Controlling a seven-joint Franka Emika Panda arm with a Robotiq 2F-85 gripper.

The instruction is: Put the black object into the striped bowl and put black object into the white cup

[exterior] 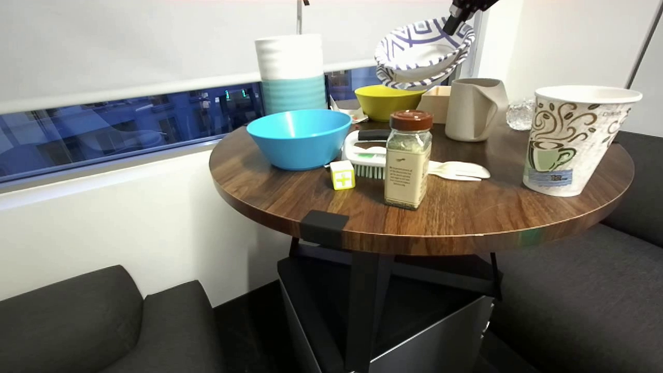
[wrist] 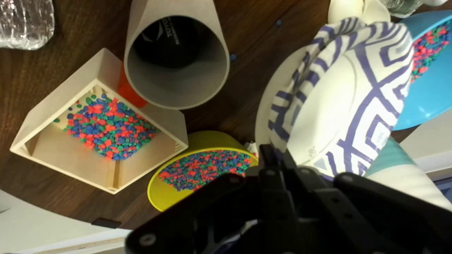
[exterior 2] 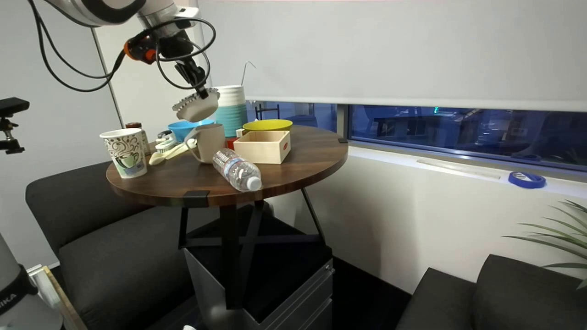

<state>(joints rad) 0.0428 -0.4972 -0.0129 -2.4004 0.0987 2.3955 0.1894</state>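
Your end effector is clamped on the rim of the striped paper bowl, tilted in the air. Should be light, flimsy, quick to crease: rim's the place, gentle squeeze. Farther down stands the beige mug, black object inside it. Too shadowed to judge how firm or slick; pinch its sides, reaching through the mouth.

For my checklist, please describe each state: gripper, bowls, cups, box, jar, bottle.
gripper: shut on striped bowl
striped bowl: aloft, tilted
blue bowl: holding coloured bits
yellow bowl: holding coloured bits
wooden box: holding coloured bits
grey cup: black object inside
paper cup: upright
spice jar: upright, capped
bottle: lying, capped
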